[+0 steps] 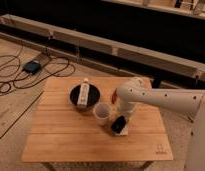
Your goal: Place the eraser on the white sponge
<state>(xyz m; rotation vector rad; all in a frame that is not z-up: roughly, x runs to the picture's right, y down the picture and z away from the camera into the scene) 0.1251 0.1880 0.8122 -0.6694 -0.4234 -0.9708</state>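
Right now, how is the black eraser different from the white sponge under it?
The eraser is black; the white sponge is pale. The eraser lies on top, the white sponge rests on the table. The eraser shows nearly whole; the white sponge only peeks out. Both are flat, right below the gripper.

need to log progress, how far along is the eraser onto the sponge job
Nearly done: the eraser already lies on the white sponge, right of the white cup on the table. In hand: the gripper sits right over it; it has let go. Left: pulling the arm away.
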